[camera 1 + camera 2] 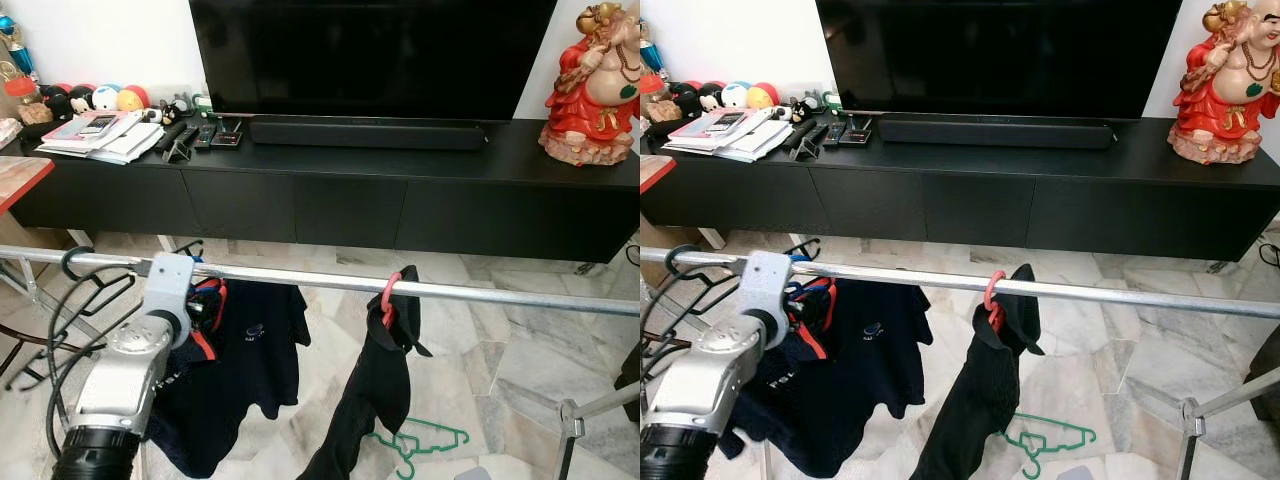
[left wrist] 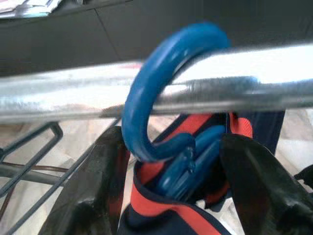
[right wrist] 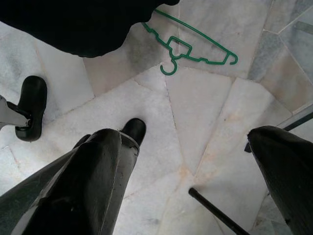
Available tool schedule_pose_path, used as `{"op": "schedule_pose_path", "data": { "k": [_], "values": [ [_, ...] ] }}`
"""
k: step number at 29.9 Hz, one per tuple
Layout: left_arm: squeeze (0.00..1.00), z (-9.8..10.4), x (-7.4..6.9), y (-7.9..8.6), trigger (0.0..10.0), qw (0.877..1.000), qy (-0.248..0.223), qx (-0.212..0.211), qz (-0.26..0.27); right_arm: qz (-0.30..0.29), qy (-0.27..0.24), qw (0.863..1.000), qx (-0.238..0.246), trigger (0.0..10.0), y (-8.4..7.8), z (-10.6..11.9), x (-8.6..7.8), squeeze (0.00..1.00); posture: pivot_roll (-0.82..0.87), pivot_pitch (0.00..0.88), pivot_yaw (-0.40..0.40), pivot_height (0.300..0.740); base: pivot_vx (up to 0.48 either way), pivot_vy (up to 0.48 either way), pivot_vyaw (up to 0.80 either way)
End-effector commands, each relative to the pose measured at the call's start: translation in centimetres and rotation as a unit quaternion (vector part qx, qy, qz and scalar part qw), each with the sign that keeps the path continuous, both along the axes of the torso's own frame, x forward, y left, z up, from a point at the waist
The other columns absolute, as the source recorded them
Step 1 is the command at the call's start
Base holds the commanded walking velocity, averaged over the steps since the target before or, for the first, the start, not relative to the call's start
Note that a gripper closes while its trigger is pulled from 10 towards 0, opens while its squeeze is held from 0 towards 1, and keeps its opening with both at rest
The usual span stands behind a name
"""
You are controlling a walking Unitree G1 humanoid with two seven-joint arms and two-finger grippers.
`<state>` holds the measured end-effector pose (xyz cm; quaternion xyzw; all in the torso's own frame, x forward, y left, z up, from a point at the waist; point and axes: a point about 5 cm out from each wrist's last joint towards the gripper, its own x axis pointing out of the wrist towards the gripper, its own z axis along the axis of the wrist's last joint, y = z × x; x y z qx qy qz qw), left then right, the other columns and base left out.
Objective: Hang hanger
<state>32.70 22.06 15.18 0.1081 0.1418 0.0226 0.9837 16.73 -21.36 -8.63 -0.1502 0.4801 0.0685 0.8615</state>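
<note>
Flanking the neck of the blue hanger (image 2: 166, 122), the left gripper (image 2: 168, 196) had its two black fingers spread to either side and not clamped on it, while the hanger's hook already curled over the silver rail (image 2: 244, 83), so the hanging itself looked done. Done well, the remaining step called, in my judgement, for drawing the fingers straight back and down, clear of the red-trimmed collar of the dark shirt (image 1: 235, 370), without nudging the hook along or off the rail. The right gripper (image 3: 186, 176) hung idle over the marble floor (image 3: 195, 122) with its fingers wide apart, above a green hanger (image 3: 188, 41) lying flat there. From the head views the left wrist housing covered the blue hook, so whether a finger brushed the collar could not be told; a second dark garment on a pink hanger (image 1: 388, 295) hung further along the rail.
</note>
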Motion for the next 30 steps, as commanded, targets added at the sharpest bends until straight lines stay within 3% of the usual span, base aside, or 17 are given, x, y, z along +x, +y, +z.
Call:
{"op": "schedule_pose_path", "data": {
  "k": [1,6,20,25,30],
  "values": [
    [0.00,0.6,-0.1,0.1,10.0,1.000,-0.003,-0.003,0.001,-0.001,0.007,1.000,-0.001,10.0,-0.1,-0.2,-0.5,0.00,0.04,0.086,0.006,0.740,0.000,0.000,0.00],
    [0.00,0.9,-0.3,0.2,10.0,1.000,0.000,0.003,-0.004,0.000,0.006,1.000,-0.001,10.0,-0.1,-0.2,-0.4,0.00,0.04,0.086,0.004,0.740,0.000,0.000,0.00],
    [0.00,-2.0,-0.7,0.3,10.0,0.999,0.051,-0.001,0.012,0.001,0.007,1.000,0.000,10.0,-0.1,-0.2,-0.5,0.00,0.04,0.087,0.004,0.740,0.000,0.000,0.00],
    [0.00,-2.3,-0.4,0.4,10.0,0.999,0.024,-0.022,0.027,0.002,0.007,1.000,-0.001,10.0,-0.1,-0.2,-0.4,0.00,0.03,0.087,0.003,0.740,0.000,0.000,0.00],
    [0.00,-2.7,-0.4,0.4,10.0,0.999,0.025,-0.028,0.035,0.002,0.006,1.000,-0.001,10.0,-0.1,-0.2,-0.4,0.00,0.03,0.086,0.003,0.740,0.000,0.000,0.00]
  ]
}}
